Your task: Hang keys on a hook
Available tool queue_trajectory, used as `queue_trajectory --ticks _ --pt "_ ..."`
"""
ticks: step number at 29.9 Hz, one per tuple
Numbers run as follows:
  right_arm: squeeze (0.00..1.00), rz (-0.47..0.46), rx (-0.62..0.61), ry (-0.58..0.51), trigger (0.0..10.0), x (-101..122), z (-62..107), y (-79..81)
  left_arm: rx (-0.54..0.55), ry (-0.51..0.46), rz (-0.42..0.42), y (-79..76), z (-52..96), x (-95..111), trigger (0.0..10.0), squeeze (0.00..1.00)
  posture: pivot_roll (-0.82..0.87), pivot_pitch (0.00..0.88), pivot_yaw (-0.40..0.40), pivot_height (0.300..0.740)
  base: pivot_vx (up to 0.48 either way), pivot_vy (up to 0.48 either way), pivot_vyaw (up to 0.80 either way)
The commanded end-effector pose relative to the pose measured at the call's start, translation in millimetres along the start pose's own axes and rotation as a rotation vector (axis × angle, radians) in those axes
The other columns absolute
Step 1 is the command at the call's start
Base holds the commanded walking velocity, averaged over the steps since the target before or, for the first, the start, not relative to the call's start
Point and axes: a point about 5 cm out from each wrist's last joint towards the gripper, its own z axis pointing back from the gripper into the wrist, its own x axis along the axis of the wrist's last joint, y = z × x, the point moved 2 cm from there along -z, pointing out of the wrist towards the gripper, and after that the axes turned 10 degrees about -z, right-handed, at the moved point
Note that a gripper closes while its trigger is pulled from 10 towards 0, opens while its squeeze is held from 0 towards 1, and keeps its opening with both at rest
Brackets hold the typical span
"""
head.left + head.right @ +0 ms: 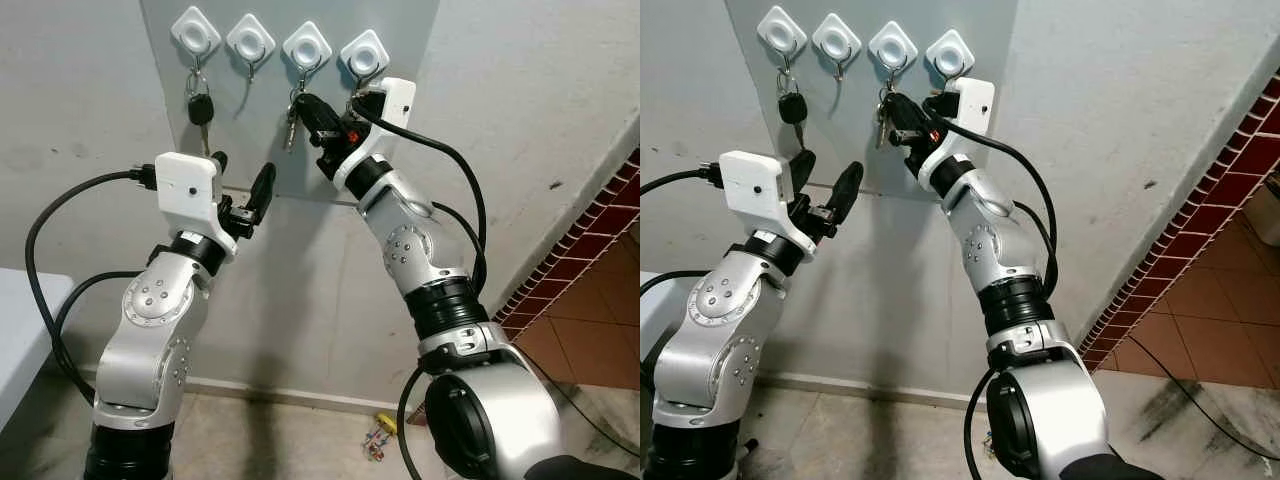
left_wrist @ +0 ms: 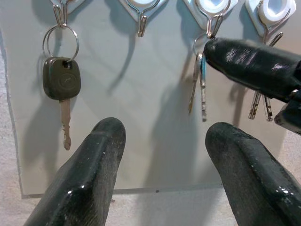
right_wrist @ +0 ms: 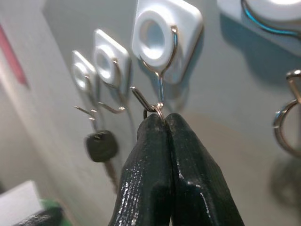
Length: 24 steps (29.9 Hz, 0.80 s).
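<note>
Four white hooks sit in a row on a grey wall panel (image 1: 400, 150). My right gripper (image 1: 305, 103) is raised to the third hook (image 1: 307, 46) and is shut on the ring of a small bunch of keys (image 1: 291, 125). Its closed fingertips (image 3: 158, 117) press the ring against the hook's wire bend (image 3: 160, 101), and the keys (image 2: 200, 84) dangle below. A black-headed key (image 1: 200, 108) hangs from the first hook (image 1: 196, 32). The second hook (image 1: 250, 40) is bare. My left gripper (image 1: 242, 175) is open below the panel, holding nothing.
More keys (image 2: 261, 106) hang from the fourth hook (image 1: 365, 55), behind my right wrist. A white table edge (image 1: 20, 330) is at the far left. A red tiled wall (image 1: 590, 240) runs along the right. A small colourful object (image 1: 380, 435) lies on the floor.
</note>
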Motion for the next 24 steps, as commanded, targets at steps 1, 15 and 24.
queue_trajectory --ticks 1,15,24 --pt "0.0 -0.064 0.031 -0.018 10.0 4 2.3 2.8 0.007 -0.008 0.003 0.6 0.9 4 10.0 0.0 -0.02 0.039 -0.062 0.728 0.0 0.0 0.0" --pt "1.0 0.147 0.067 -0.02 10.0 -4 17.0 1.5 0.059 0.025 -0.019 4.2 2.9 -5 10.0 0.0 -0.02 0.041 -0.059 0.728 0.0 0.0 0.0" --pt "1.0 0.226 0.007 0.03 10.0 -25 40.0 -16.8 0.099 0.106 -0.049 2.5 12.9 -32 10.0 0.0 -0.02 0.029 -0.059 0.728 0.0 0.0 0.0"
